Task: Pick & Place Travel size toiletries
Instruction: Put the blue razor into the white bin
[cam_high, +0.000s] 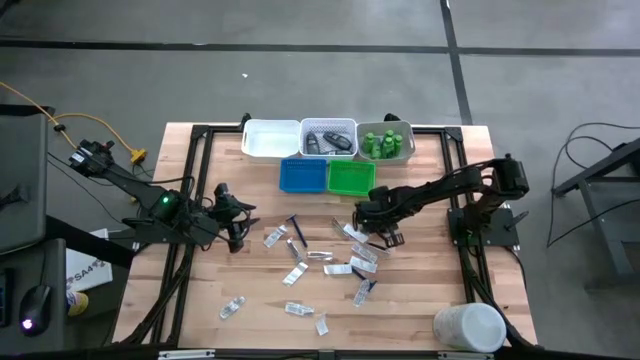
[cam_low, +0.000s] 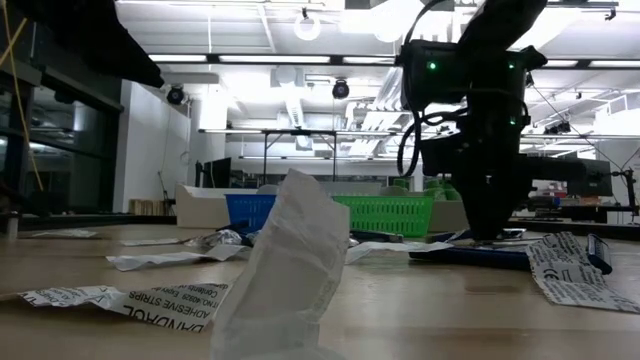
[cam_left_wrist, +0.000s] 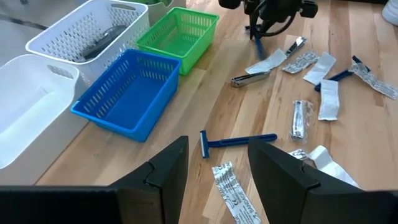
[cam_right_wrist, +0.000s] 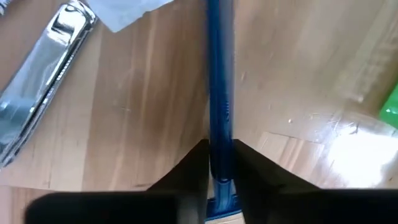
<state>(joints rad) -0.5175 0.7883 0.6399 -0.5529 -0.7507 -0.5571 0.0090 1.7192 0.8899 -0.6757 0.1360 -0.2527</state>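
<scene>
Blue razor handle (cam_right_wrist: 219, 124) sat clamped between the right gripper's (cam_right_wrist: 219, 163) jaws above the wooden worktop (cam_high: 200, 290); left gripper (cam_left_wrist: 217, 165) waited, jaws apart, empty.

Blue razor (cam_right_wrist: 219, 93) pinched upright, white packets (cam_high: 300, 272) scattered mid-table

The blue razor (cam_right_wrist: 219, 93) runs off the frame's edge, its head between the fingertips.

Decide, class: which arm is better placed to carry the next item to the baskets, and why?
Right. The right gripper is already shut on a blue razor near the green basket. The left gripper is open, holding nothing, beside another blue razor.
</scene>
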